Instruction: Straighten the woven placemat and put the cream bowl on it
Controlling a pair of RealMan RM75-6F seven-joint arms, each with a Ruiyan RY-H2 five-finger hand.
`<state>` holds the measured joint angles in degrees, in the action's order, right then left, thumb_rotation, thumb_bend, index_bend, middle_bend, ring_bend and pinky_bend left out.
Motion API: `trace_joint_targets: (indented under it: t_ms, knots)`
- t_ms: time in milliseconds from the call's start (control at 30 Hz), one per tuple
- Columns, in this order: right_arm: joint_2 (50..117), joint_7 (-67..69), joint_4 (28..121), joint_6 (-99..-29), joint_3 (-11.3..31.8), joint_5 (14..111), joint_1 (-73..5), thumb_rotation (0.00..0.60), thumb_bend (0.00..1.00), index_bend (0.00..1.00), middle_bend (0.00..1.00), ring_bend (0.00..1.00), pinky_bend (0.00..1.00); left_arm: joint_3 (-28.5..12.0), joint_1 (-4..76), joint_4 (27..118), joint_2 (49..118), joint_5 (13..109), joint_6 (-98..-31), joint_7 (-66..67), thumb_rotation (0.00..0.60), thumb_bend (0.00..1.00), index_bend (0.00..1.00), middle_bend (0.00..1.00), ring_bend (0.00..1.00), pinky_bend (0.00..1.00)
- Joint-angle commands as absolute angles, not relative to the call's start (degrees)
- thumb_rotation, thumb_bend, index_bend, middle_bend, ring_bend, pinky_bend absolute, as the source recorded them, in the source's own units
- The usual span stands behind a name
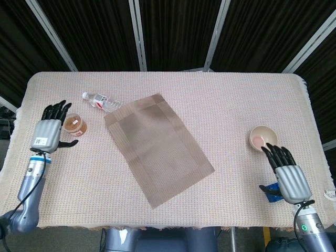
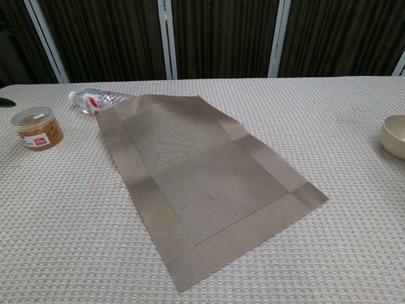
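The brown woven placemat [image 1: 158,147] [image 2: 202,176] lies flat and unfolded in the middle of the table, turned at a slant to the table edges. Its far left corner touches a plastic bottle [image 1: 101,101] [image 2: 100,99]. The cream bowl [image 1: 263,138] [image 2: 395,135] stands upright off to the right, apart from the mat. My left hand [image 1: 49,128] is open at the table's left edge, fingers spread, holding nothing. My right hand [image 1: 287,174] is open just in front of the bowl, not touching it. Only my left hand's fingertips show in the chest view.
A small jar with a clear lid [image 1: 74,124] [image 2: 39,126] stands just right of my left hand. A blue block [image 1: 270,192] lies partly under my right hand. The beige woven tablecloth [image 1: 220,105] covers the table.
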<state>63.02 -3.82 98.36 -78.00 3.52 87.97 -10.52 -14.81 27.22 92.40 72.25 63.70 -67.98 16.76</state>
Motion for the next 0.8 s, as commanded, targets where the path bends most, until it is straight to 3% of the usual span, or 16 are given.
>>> trace_joint_targets:
  t_ms: [33,267,567,800]
  knots:
    - [63.28,-2.12,98.49,-72.13,2.68,92.22,-15.33,0.6,0.0,0.04,0.0,0.0,0.0,-12.0,22.1,99.54,66.68,67.25,-73.74,17.61,0.6,0.0,0.0,0.0,0.0,0.0]
    - [67.93,-3.12,94.35,-65.37,4.23,96.0,-22.88,0.6,0.0,0.17,0.0,0.0,0.0,-8.54,16.98,104.17,62.63,70.49,-79.08,17.19,0.6,0.0,0.0,0.0,0.0,0.0]
    - [77.45,-5.49,85.74,-57.06,4.7,96.06,-30.45,0.6,0.06,0.26,0.0,0.0,0.0,-6.56,13.3,101.65,62.05,74.58,-83.2,12.66,0.6,0.0,0.0,0.0,0.0,0.0]
    - [84.17,-2.89,76.91,-56.43,2.93,98.24,-33.24,0.6,0.09,0.3,0.0,0.0,0.0,-6.78,12.92,100.12,62.14,74.56,-82.96,11.16,0.6,0.0,0.0,0.0,0.0,0.0]
